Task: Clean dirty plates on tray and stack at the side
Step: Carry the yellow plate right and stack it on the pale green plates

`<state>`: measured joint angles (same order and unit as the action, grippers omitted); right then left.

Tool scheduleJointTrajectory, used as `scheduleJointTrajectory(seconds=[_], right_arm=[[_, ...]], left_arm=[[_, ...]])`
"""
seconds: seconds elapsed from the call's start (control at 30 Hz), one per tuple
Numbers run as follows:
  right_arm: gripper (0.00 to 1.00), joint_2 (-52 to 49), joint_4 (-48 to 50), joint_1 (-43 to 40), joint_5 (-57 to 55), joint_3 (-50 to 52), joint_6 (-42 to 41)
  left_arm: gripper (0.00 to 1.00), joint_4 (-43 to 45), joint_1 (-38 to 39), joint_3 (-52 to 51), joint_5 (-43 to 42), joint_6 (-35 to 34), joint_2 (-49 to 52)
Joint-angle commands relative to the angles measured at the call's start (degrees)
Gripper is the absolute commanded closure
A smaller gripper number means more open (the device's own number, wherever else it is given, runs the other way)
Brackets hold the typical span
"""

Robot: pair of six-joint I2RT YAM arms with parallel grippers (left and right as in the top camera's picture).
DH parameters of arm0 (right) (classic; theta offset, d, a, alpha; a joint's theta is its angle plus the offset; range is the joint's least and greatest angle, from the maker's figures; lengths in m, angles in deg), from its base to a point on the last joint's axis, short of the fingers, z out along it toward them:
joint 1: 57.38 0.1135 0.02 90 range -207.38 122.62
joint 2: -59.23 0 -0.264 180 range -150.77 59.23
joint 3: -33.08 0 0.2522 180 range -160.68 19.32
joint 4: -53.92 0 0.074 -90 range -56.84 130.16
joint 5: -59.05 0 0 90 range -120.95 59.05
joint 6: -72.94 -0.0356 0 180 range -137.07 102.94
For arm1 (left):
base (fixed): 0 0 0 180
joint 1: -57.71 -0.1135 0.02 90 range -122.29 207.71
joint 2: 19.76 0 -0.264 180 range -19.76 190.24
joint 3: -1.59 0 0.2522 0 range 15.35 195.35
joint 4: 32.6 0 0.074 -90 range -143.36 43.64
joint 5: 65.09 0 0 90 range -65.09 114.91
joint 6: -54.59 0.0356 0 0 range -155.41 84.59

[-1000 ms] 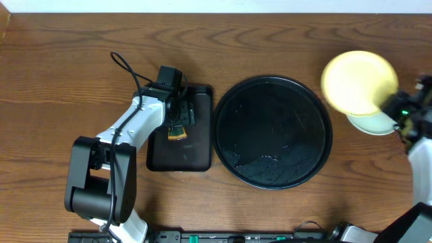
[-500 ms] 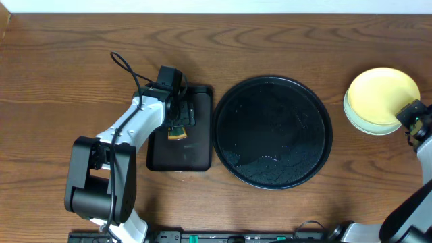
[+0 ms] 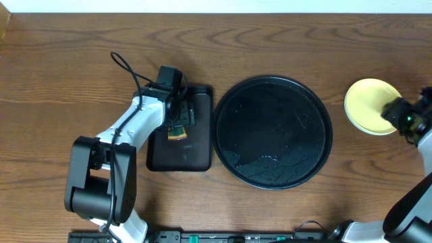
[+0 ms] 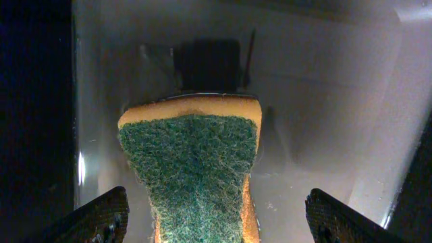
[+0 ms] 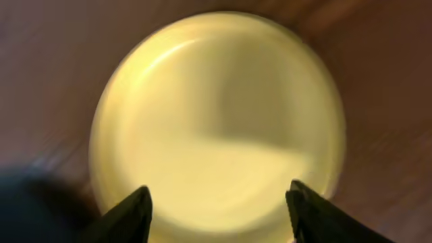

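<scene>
A pale yellow plate [image 3: 368, 104] lies flat on a pale green plate at the far right, outside the large round black tray [image 3: 272, 131]. A thin paler rim [image 3: 364, 131] shows under its near edge. My right gripper [image 3: 389, 111] is at the plate's right side, open. In the right wrist view the yellow plate [image 5: 216, 115] is blurred and fills the frame, and the right gripper [image 5: 219, 216] has its jaws apart just over the near rim. My left gripper [image 4: 216, 223] hangs open over a green-and-yellow sponge [image 4: 192, 169], its fingers on either side and clear of it.
The sponge [image 3: 177, 132] lies in a small rectangular black tray [image 3: 196, 152] left of the round tray, with my left gripper [image 3: 181, 118] above it. The round tray holds no plates, only wet sheen. The left arm base [image 3: 98, 182] stands at the front left.
The right arm brought the yellow plate down from a raised, tilted hold to lie flat at the far right, and its jaws opened off it. The left arm has not moved.
</scene>
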<state>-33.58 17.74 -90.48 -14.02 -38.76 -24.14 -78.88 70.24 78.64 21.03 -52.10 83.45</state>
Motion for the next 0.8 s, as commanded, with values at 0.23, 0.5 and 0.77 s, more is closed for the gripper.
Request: scheduleJointTrajectory(seconds=[0.23, 0.5, 0.77], right_arm=[[0.01, 3.34, -15.19, 19.87, 6.91, -13.62, 13.38], [0.01, 3.32, -15.85, 27.52, 6.91, -13.40, 13.38], [0.01, 3.32, -15.85, 28.28, 6.91, -13.40, 13.38]], left_arm=[[0.16, 0.09, 0.07, -0.42, 0.92, 0.11, -0.17], [0.16, 0.09, 0.07, -0.42, 0.92, 0.11, -0.17], [0.16, 0.09, 0.07, -0.42, 0.92, 0.11, -0.17]])
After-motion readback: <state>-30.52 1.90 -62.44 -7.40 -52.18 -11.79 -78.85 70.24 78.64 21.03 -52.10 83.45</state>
